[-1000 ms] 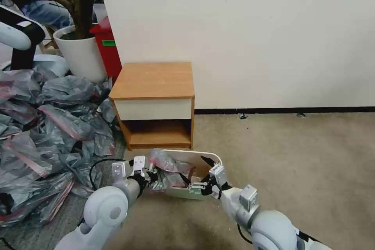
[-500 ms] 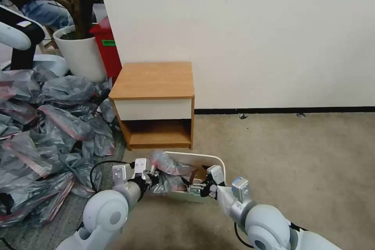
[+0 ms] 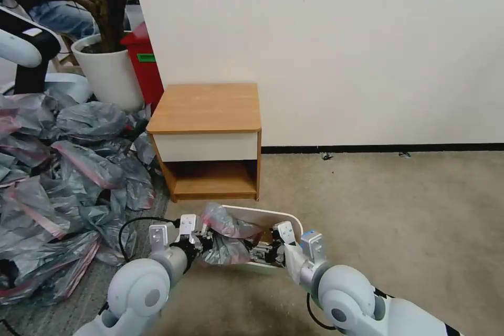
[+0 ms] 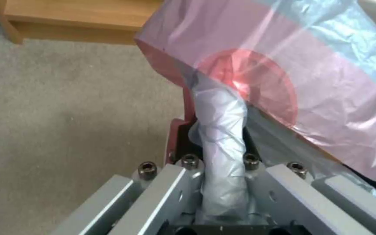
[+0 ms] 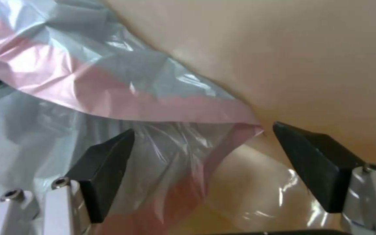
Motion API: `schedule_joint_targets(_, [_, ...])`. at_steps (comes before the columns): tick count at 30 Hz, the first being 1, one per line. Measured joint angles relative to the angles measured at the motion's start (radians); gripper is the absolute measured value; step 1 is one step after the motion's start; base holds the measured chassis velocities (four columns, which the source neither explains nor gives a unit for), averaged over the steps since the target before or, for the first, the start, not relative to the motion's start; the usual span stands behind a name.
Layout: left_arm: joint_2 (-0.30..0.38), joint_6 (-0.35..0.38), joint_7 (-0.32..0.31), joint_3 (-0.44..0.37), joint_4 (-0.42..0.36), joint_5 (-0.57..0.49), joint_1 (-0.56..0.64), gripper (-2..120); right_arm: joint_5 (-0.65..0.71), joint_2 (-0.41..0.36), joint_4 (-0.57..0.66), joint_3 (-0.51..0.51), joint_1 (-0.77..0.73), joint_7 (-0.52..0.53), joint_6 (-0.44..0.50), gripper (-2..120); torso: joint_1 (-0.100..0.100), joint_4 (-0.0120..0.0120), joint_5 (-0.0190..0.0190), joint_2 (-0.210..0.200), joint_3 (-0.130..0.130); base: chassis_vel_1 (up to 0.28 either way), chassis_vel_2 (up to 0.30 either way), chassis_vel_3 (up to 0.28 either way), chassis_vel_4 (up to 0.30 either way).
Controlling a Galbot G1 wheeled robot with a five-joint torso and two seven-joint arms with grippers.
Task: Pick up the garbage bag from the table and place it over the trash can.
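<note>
Plastic, thin and see-through grey with a pink-red band along its mouth: that is how the garbage bag (image 3: 227,235) looks to us, crumpled and bunched over the left part of the trash can (image 3: 292,218), which stands on the carpet just in front of the table (image 3: 207,107). We see the bag rise in a rumpled hump above the cream rim and sag down inside the bin. In the left wrist view the bag (image 4: 284,75) shows a darker red half-disc where the band doubles over itself, and a twisted rope of grey film runs down between the jaws of our left gripper (image 4: 220,153), which are pressed together on it. Our right gripper (image 3: 265,253) reaches into the bin from the near side; in its wrist view the black fingers (image 5: 105,166) stand spread apart, with the bag's pink-edged mouth (image 5: 122,98) hanging slack between and beyond them against the beige inner wall (image 5: 284,58).
</note>
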Motion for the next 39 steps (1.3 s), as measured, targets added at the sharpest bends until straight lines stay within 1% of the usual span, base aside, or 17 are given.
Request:
schedule_joint_targets(3, [0.0, -0.001, 0.001, 0.004, 0.0, 0.0, -0.001, 3, 0.072, 0.012, -0.017, -0.016, 0.03, 0.031, -0.002, 84, 0.0, 0.0, 0.0, 0.0, 0.0, 0.0, 0.0, 0.0, 0.0])
schedule_joint_targets(4, [0.0, -0.001, 0.001, 0.004, 0.0, 0.0, -0.001, 3, 0.072, 0.012, -0.017, -0.016, 0.03, 0.031, -0.002, 84, 0.0, 0.0, 0.0, 0.0, 0.0, 0.0, 0.0, 0.0, 0.0])
schedule_joint_targets(8, [0.004, -0.002, 0.004, 0.006, 0.002, 0.001, -0.003, 3, 0.153, 0.03, -0.035, -0.026, 0.063, 0.057, -0.002, 84, 0.0, 0.0, -0.0001, 0.0, 0.0, 0.0, 0.0, 0.0, 0.0])
schedule_joint_targets(11, [0.006, -0.003, 0.005, 0.006, 0.004, 0.001, -0.005, 3, 0.179, 0.038, -0.043, -0.028, 0.073, 0.069, -0.002, 84, 0.0, 0.0001, 0.0, 0.0, 0.0, 0.0, 0.0, 0.0, 0.0])
schedule_joint_targets(22, [0.02, -0.009, 0.01, 0.008, 0.018, 0.006, -0.016, 3, 0.158, 0.024, -0.041, -0.032, 0.069, 0.104, -0.01, 85, 0.0, 0.0, 0.0, 0.0, 0.0, 0.0, 0.0, 0.0, 0.0])
schedule_joint_targets(31, [0.017, -0.015, 0.021, 0.011, 0.017, 0.013, -0.01, 3, 0.174, 0.066, -0.082, -0.031, 0.071, 0.132, -0.013, 86, 0.0, 0.0001, 0.0, 0.0, 0.0, 0.0, 0.0, 0.0, 0.0])
schedule_joint_targets(39, [0.017, -0.019, 0.033, 0.01, 0.011, 0.028, -0.002, 3, 0.241, 0.084, -0.095, -0.016, 0.072, 0.146, -0.012, 86, 0.0, 0.0, 0.0, 0.0, 0.0, 0.0, 0.0, 0.0, 0.0])
